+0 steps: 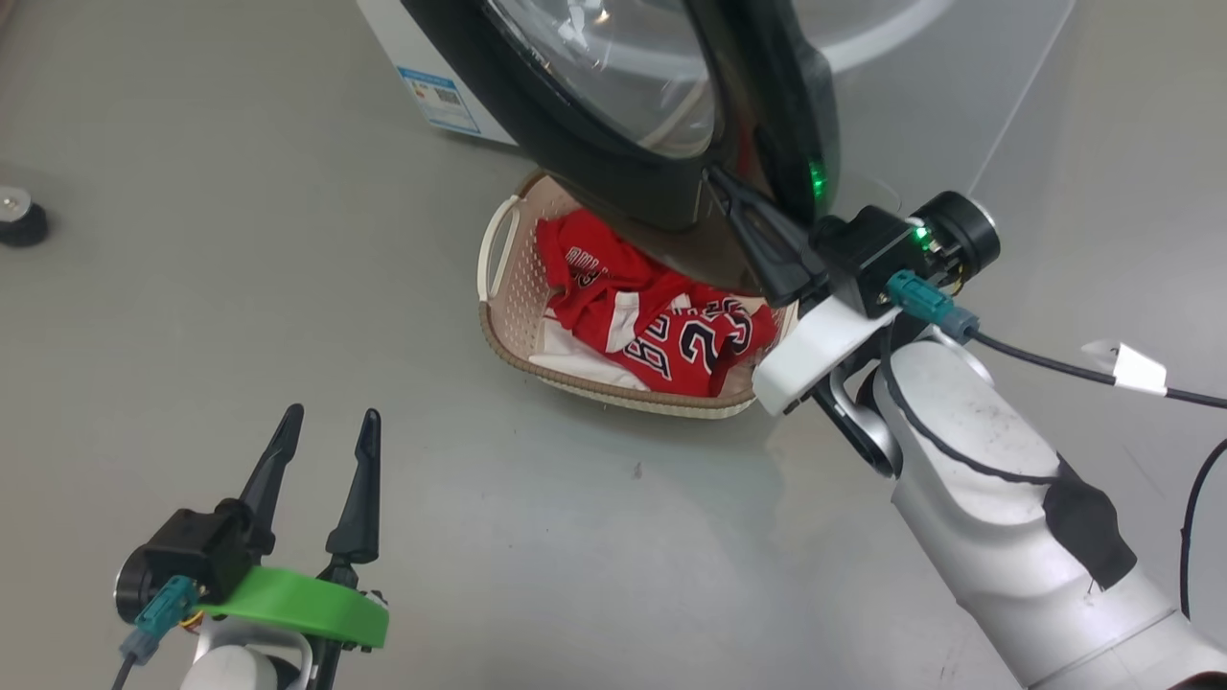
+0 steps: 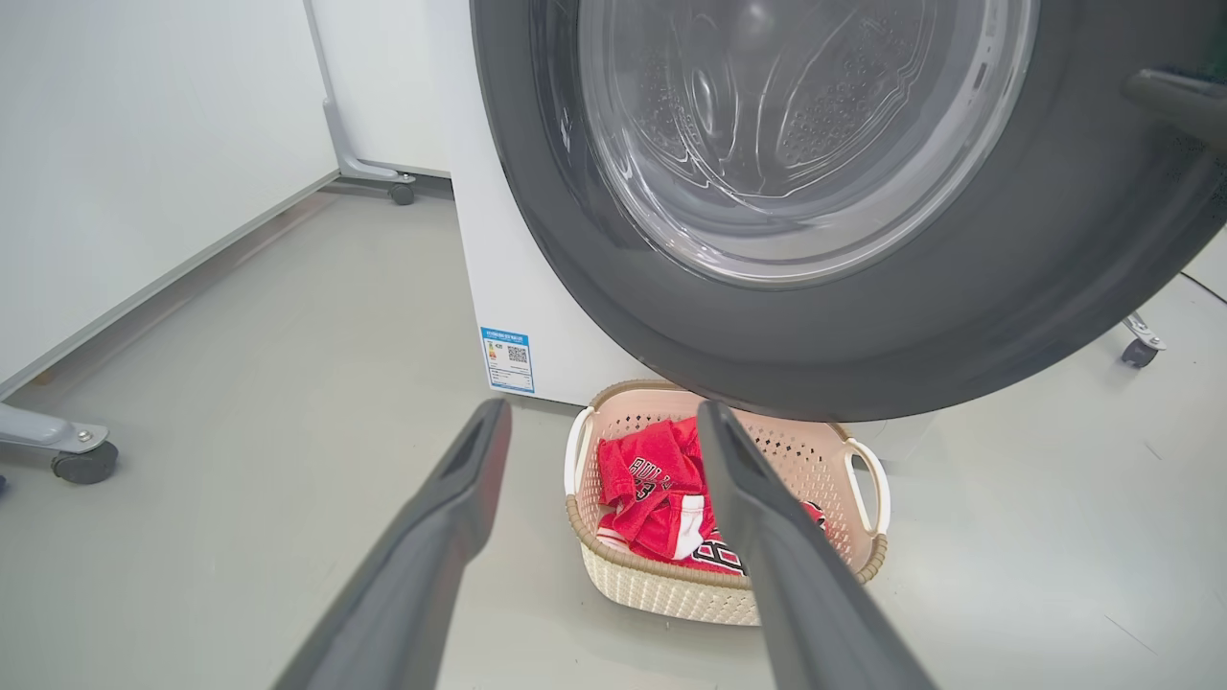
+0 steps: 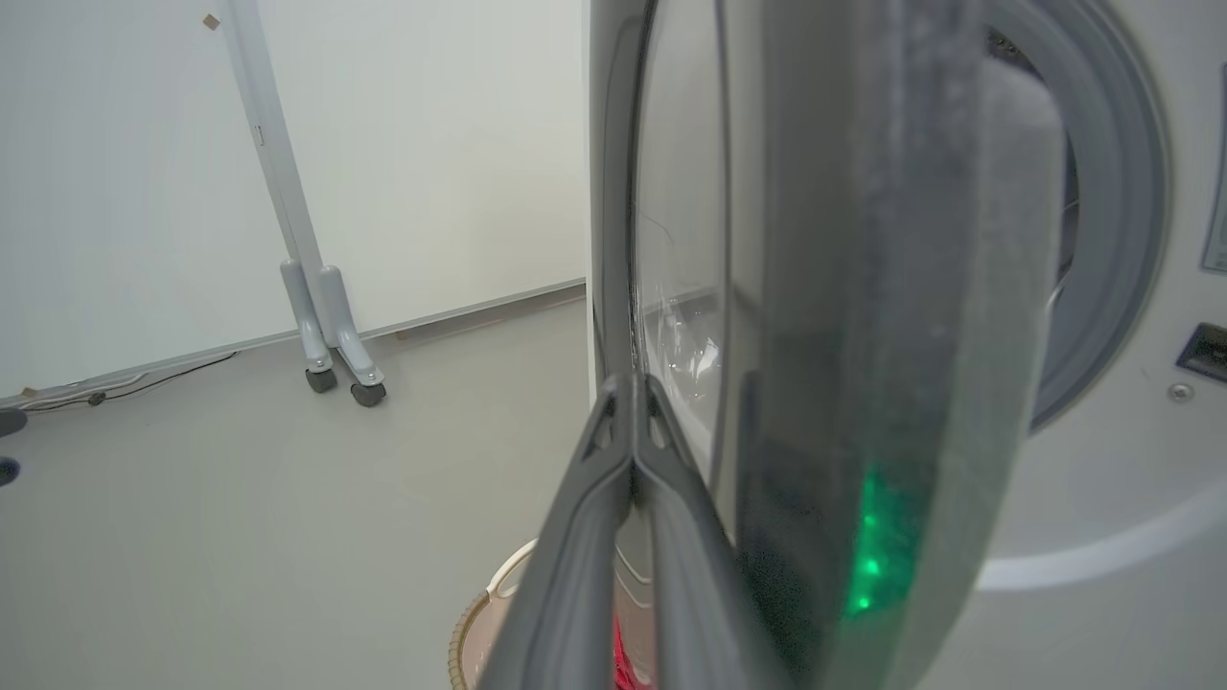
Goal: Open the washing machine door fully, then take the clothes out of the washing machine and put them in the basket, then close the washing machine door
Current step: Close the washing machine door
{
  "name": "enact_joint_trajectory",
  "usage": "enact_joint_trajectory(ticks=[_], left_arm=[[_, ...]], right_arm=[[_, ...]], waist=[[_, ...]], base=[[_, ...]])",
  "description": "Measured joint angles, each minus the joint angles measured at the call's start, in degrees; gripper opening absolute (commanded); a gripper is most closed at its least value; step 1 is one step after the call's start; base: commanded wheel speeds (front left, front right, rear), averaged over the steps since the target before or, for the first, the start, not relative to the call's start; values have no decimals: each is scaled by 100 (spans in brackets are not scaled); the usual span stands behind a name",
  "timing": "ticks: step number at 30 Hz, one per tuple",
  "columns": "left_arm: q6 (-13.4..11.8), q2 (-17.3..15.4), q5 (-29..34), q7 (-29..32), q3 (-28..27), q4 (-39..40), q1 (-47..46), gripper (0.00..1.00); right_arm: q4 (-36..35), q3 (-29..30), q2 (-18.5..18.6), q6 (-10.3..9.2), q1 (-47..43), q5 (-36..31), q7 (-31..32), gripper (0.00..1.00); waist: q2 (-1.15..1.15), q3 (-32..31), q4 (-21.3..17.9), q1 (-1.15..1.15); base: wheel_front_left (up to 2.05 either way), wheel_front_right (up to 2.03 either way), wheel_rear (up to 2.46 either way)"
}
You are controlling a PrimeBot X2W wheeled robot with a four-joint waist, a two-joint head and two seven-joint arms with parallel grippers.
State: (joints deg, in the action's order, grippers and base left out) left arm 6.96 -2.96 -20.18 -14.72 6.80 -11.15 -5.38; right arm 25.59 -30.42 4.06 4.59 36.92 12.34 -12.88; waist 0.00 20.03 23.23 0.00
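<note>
"BULLS", "23" on the clothes (image 1: 661,326)

- One washing machine (image 2: 498,287)
- One round door (image 2: 863,335)
- One basket (image 2: 671,585)
- One red jersey (image 1: 671,326)
- One blue sticker (image 2: 506,360)
- Two dark-fingered grippers: left gripper (image 1: 332,414), right gripper (image 3: 628,383)

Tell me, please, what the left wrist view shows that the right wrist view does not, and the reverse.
Left wrist view: the open left gripper, the blue sticker on the big white washing machine, and the lettering on the red jersey clothes.
Right wrist view: the grey-rimmed round drum hole, and the shut right gripper beside the edge of the round black-rimmed glass door.
Both: that door, the cream perforated plastic basket beneath it, and the grey floor.
</note>
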Motion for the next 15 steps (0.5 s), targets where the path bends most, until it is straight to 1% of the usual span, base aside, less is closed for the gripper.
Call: enact_joint_trajectory(ticks=[3,7,10,12,15], left_arm=[[0,7,-29,0,65,42,-60,100],[8,7,-56,1,108,51,-94,100],[24,3,-78,0,187,60,-159,100],[25,3,-136,0,259,77,-199,100],[40,-1,-189,1,326,78,-229,100]], right_arm=[[118,135,2,-86,132,16,-14,0],[229,424,88,-314,405,16,-55,0],[304,614,216,-423,684,15,-62,0],[356,725,289,-438,893,14,-63,0],[455,843,363,-549,1237,2,-64,0]], waist=[[0,143,46,0],[0,294,70,0],[0,396,72,0],[0,466,71,0],[0,578,71,0]], base=[[0,0,0],[0,0,0],[0,0,0],[0,0,0],[0,0,0]])
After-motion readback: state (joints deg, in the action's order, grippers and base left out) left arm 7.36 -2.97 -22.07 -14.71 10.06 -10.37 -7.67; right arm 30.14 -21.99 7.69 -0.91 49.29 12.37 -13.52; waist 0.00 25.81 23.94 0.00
